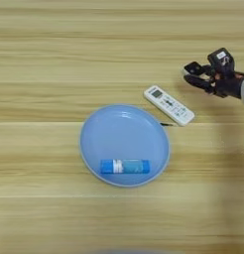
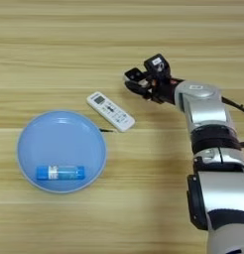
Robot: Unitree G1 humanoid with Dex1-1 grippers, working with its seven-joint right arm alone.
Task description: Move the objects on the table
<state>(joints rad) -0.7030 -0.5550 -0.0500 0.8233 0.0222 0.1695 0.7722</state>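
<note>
Broadly, the worktop [image 1: 44,49] carries a round blue plate [image 1: 109,129], and the silver arm [image 2: 206,114] reaches in from the right. On the plate's near part lies the blue tube [image 1: 124,166], flat and crosswise. A white remote [image 1: 169,105] lies slantwise just beyond the plate's right rim. Right of the remote, apart from it, the fingers [image 2: 135,82] hang partly closed, holding nothing.
</note>
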